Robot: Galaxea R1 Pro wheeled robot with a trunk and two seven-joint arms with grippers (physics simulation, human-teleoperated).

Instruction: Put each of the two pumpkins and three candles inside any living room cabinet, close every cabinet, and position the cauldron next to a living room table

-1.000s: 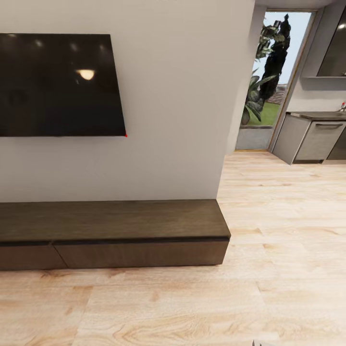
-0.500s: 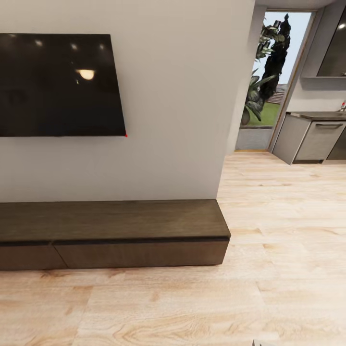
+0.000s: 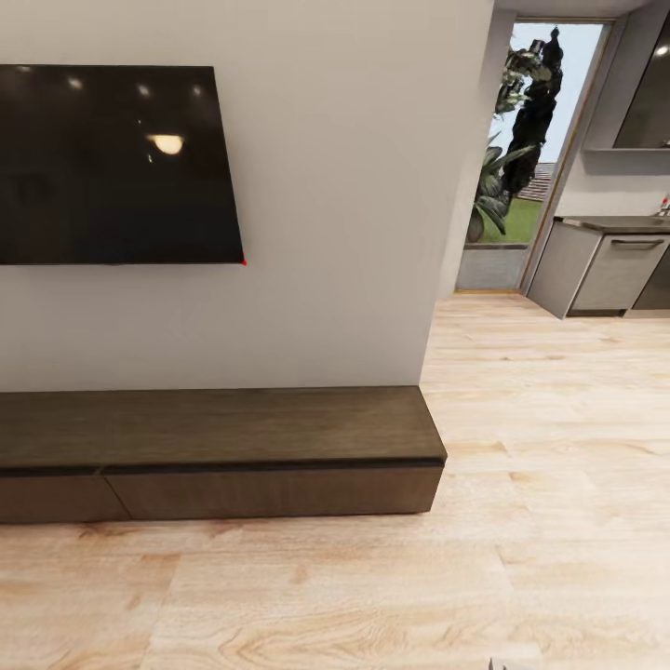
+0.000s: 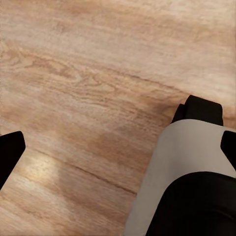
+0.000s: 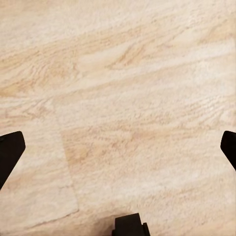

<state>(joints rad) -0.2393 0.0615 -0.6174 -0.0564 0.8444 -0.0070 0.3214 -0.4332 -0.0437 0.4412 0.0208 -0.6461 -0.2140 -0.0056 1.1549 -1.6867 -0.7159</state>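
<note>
Nothing moved since earlier frames. Cabinet (image 3: 223, 451) shut against wall under TV (image 3: 116, 163). Both grippers, left (image 4: 118, 147) and right (image 5: 118, 147), spread wide, empty, over wood floor (image 3: 521, 521).

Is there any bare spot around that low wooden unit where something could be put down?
The cabinet has a bare top, bordered by the wall behind, under the TV. The wood floor lies open in front and to its right, toward the kitchen cupboards. Nothing looks crowded.
</note>
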